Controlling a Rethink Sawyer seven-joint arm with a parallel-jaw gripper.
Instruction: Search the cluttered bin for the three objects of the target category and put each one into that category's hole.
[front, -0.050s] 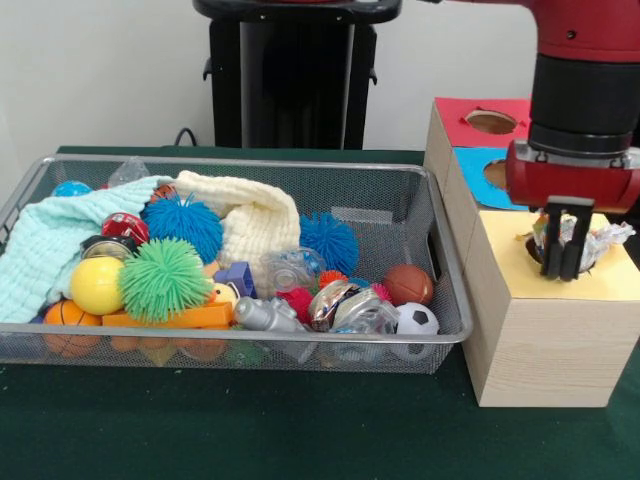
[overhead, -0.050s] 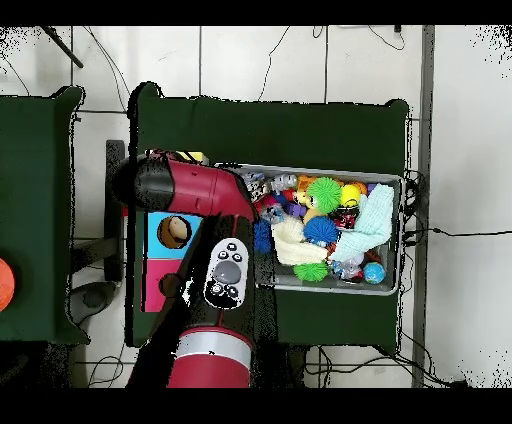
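Now | tool (front, -0.050s: 566, 250) clamped on crinkly clear-wrapped item (front, -0.050s: 585, 237) (silvery) | above yellow box top (front, -0.050s: 513, 250)

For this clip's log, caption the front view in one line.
Sawyer gripper holds a crinkly wrapped item over the yellow hole of the wooden box, beside the toy-filled mesh bin.

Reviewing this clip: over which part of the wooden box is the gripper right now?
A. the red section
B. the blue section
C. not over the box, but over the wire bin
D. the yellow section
D: in the front view the gripper hangs over the yellow section of the wooden box, holding a crinkly wrapped item at its hole.
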